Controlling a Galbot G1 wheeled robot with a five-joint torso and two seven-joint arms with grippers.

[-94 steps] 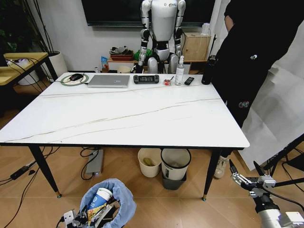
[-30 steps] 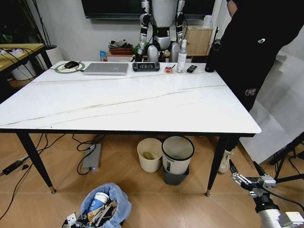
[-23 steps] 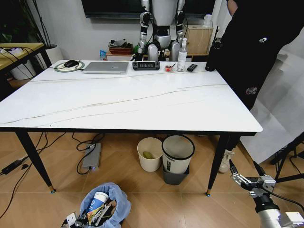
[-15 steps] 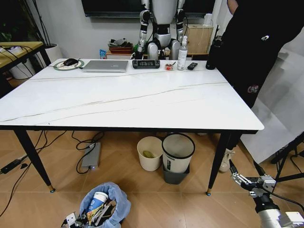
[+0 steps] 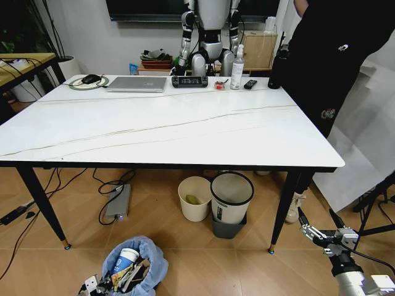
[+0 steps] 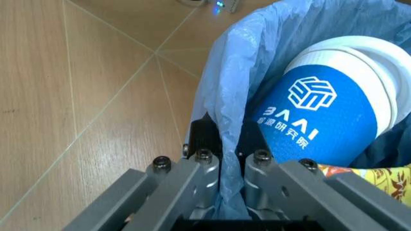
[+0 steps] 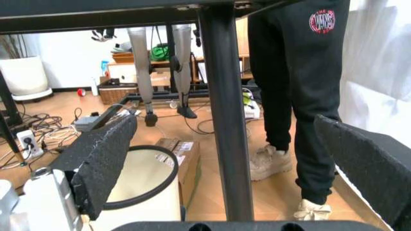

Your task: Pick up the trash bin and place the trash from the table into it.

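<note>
A: Trash bin position?

B: On the wood floor in front of the table, low at the robot's left in the head view. Blue liner bag spills over the rim. Inside: a blue-and-white paper cup on its side, with a yellow printed wrapper against it in the left wrist view.

A: Left gripper?

B: Clamped on the bin's rim. Fingers nearly together, with the bag's edge and rim pinched between them.

A: Right gripper?

B: Low at the robot's right, beside the table's near right leg, holding nothing. Fingers spread wide; the black pads stand well apart in the right wrist view.

A: Tabletop?

B: No litter seen on it. Along the far edge: laptop, game controller, clear bottle, dark bottle.

A: Under the table?

B: Cream round bin just beside a white bin with black rim.

A: People?

B: One in black clothing stands at the table's far right corner, touching nothing.
</note>
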